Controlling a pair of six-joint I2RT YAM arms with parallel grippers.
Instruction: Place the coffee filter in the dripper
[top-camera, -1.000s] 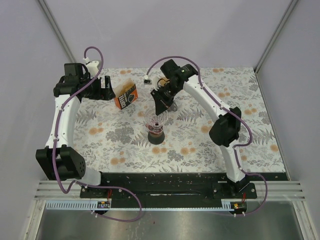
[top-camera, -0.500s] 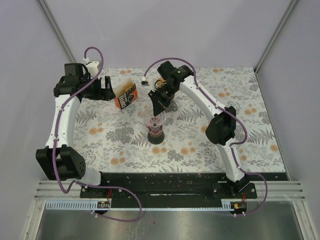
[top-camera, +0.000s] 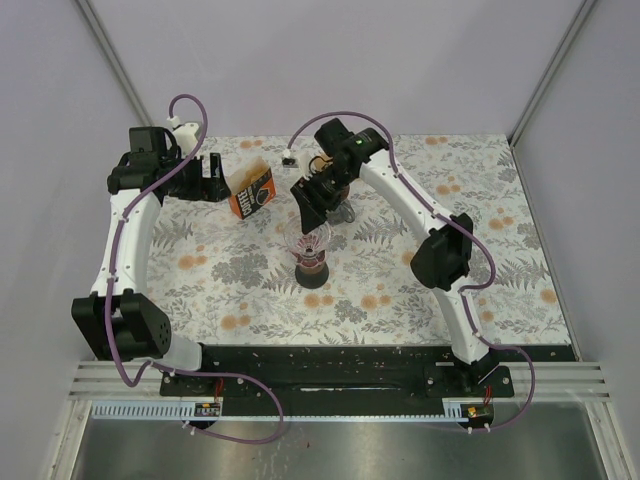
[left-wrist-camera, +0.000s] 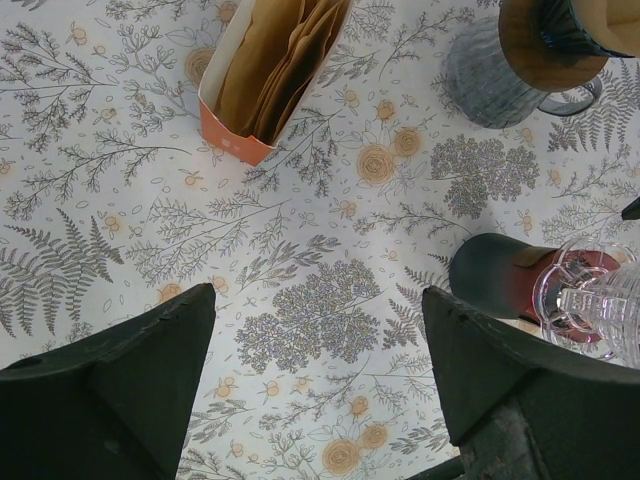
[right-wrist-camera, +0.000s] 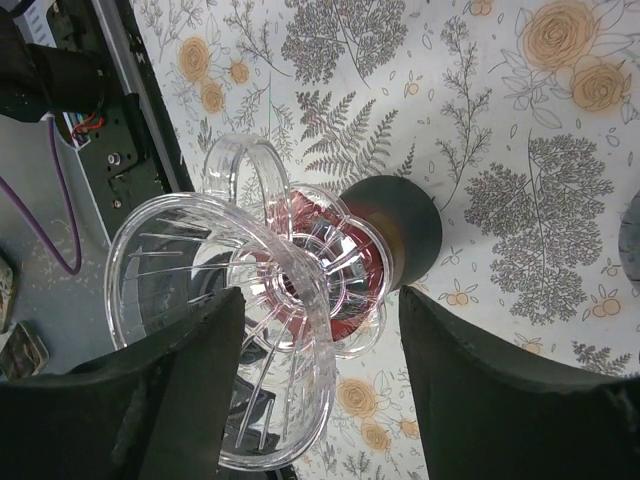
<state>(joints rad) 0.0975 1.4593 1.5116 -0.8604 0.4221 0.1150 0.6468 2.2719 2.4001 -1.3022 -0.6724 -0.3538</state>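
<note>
The coffee filters (left-wrist-camera: 272, 62) are brown papers packed upright in an open orange box (left-wrist-camera: 231, 141). The box stands on the bench (top-camera: 500, 260) towards its far left corner, and none of the filters has been taken out yet. In the left wrist view the box's long side runs diagonally, from lower left to upper right, so the papers sit edge-on in a slanted row.

The left end effector (left-wrist-camera: 318, 298) is just beside the box, with the filters ahead of it and a little to its left. Its jaws are spread wide and hold nothing.

The dripper (right-wrist-camera: 228, 330), a clear ribbed cone with a loop handle, sits on a dark stand (right-wrist-camera: 398, 228) near the middle of the bench, with nothing inside it. The right end effector (top-camera: 314, 203) hovers directly over it, still opening and empty, with one finger on each side of the cone. I cannot tell whether either finger touches the glass.

A grey ribbed jug (left-wrist-camera: 497, 72) with a wooden top stands beyond the dripper, towards the far edge.

The left arm is clearly nearer the filters. A pick would probably go best with its jaws turned across that slanted row, so that they close on the flat faces of a single paper.
</note>
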